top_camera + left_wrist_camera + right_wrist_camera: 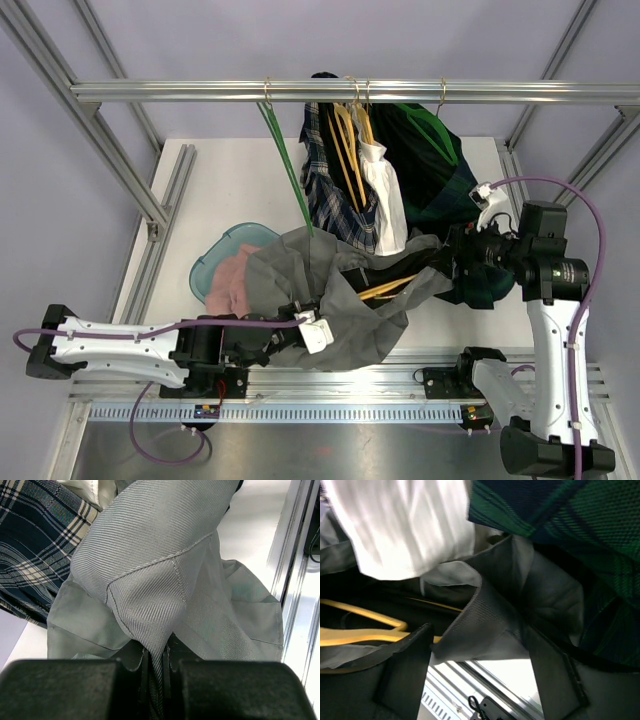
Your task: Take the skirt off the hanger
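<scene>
The grey skirt [335, 295] hangs bunched at the table's front middle, with a yellow wooden hanger [385, 288] still inside its opening. My left gripper [312, 335] is shut on a fold of the grey skirt [150, 580]; the cloth runs down between the closed jaws of the gripper [157, 680]. My right gripper [452, 262] is at the skirt's right end. In the right wrist view the gripper [477, 675] is open, with a grey fold of the skirt [480, 625] hanging between its wide-apart fingers [405, 665]. The yellow hanger [360, 635] lies to their left.
A metal rail [200, 92] crosses the back with a bare green hanger [290, 170], a navy plaid skirt [325, 180], a white garment [385, 190] and a dark green plaid garment [435, 180]. A teal basin [212, 262] with pink cloth sits at left. Aluminium frame rails line the front edge.
</scene>
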Available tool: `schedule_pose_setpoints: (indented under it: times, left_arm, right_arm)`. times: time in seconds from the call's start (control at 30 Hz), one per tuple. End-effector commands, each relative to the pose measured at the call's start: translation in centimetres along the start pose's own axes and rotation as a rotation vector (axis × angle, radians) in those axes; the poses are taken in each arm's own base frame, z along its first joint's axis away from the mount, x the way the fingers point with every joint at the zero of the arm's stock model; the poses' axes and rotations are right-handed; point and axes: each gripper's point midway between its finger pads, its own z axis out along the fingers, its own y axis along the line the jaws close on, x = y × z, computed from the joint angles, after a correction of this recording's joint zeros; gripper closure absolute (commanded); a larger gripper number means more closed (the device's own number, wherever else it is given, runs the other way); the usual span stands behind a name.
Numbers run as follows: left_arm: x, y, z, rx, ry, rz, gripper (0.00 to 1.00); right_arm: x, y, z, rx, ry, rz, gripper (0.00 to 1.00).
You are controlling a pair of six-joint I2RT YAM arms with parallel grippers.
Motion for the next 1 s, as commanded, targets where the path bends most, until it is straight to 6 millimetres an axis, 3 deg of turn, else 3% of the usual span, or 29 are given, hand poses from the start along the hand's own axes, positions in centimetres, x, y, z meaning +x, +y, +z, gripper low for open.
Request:
schedule_pose_setpoints:
  times: [0.0, 0.03, 0.13, 0.17, 0.23, 0.27, 0.3, 0.43, 0.5, 0.7, 0.87, 0.9, 0.97]
  left_arm:
    - [-5.3, 2.4, -0.5, -0.072, -0.158, -0.096, 1.00]
    - [-5.4, 2.4, -0.6, -0.072, -0.159, -0.099, 1.00]
    - [-5.4, 2.4, -0.8, -0.071, -0.162, -0.106, 1.00]
    - [-5.4, 2.4, -0.9, -0.073, -0.164, -0.111, 1.00]
    - [-5.5, 2.9, -1.4, -0.091, -0.172, -0.133, 1.00]
    - [-5.3, 3.1, -1.6, -0.106, -0.170, -0.143, 1.00]
    - [-5.2, 3.6, -2.1, -0.121, -0.173, -0.175, 1.00]
    - [-3.4, 4.8, -3.8, -0.170, -0.114, -0.246, 1.00]
    - [-2.0, 5.2, -4.8, -0.191, -0.069, -0.286, 1.00]
    - [0.7, 7.0, -8.3, -0.238, -0.006, -0.377, 1.00]
    - [0.1, 7.7, -10.3, -0.190, -0.035, -0.406, 1.00]
    - [0.5, 7.6, -10.6, -0.186, -0.014, -0.404, 1.00]
    - [-0.4, 8.5, -11.3, -0.191, -0.041, -0.424, 1.00]
  right_arm:
    - [-0.1, -2.0, 0.7, 0.071, -0.001, -0.015, 0.21]
    - [0.1, -2.3, 0.8, 0.079, 0.004, -0.015, 0.23]
    - [0.4, -3.2, 1.1, 0.103, 0.014, -0.028, 0.43]
    - [0.6, -3.3, 1.2, 0.108, 0.019, -0.030, 0.58]
    - [1.3, -3.8, 1.4, 0.117, 0.039, -0.035, 0.75]
    - [1.5, -4.3, 1.4, 0.140, 0.046, -0.050, 0.97]
    - [1.7, -4.7, 1.3, 0.161, 0.052, -0.062, 1.00]
    - [0.6, -6.1, -0.2, 0.293, -0.013, -0.130, 1.00]
    - [0.2, -8.0, -1.4, 0.421, -0.014, -0.185, 1.00]
    - [0.6, -10.7, -3.0, 0.585, 0.019, -0.257, 1.00]
    - [0.9, -12.8, -3.3, 0.666, 0.045, -0.265, 1.00]
    - [0.7, -13.0, -3.4, 0.672, 0.043, -0.272, 1.00]
    - [0.4, -12.8, -3.4, 0.646, 0.037, -0.268, 1.00]
